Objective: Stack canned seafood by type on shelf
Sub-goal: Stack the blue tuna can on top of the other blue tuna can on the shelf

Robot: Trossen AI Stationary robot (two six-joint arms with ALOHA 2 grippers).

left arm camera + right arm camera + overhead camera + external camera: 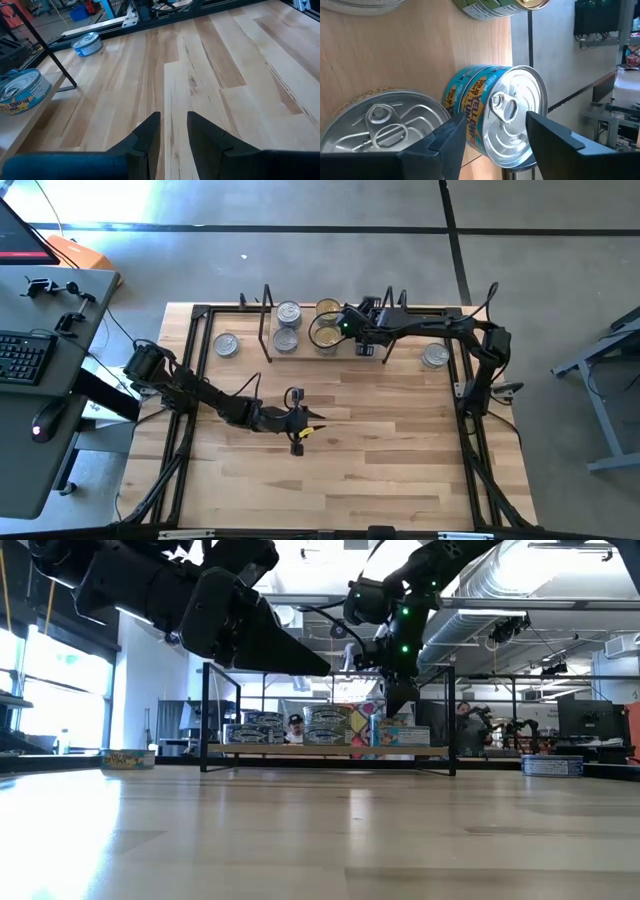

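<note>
While the left gripper (pixel 297 432) idles over bare table on the near side of the shelf (pixel 400 352), well clear of it, fingers (pixel 150 131) a narrow slot apart with nothing between them, all the work is at the right gripper (pixel 492 142). It sits over the shelf's right end with its fingers spread wide, straddling a blue yellowfin tin (pixel 492 120) that stands upright on another tin, silver pull-tab lid facing the wrist camera; I can't tell if the pads are actually touching it, so I'm treating it as not gripped. Just beside that tin on the shelf lies a flat silver-lid tin (pixel 382 125), and farther along the board a gold-lid tin (pixel 530 4) sits on a stack. From above, the shelf carries silver tins (pixel 288 313) toward its left end and a gold one (pixel 327 309) next to them; off the shelf, one tin (pixel 227 345) sits just past its left frame and another (pixel 434 356) near its right frame. My read of the step: the yellowfin tin already sits flat on its own type's stack, and the gripper needs to leave it there and move away. To do it well, keep the fingers open and lift clear of the tin and its neighbour before moving off. Risk is knocking the tin off the board's edge or nudging the adjacent stack.
</note>
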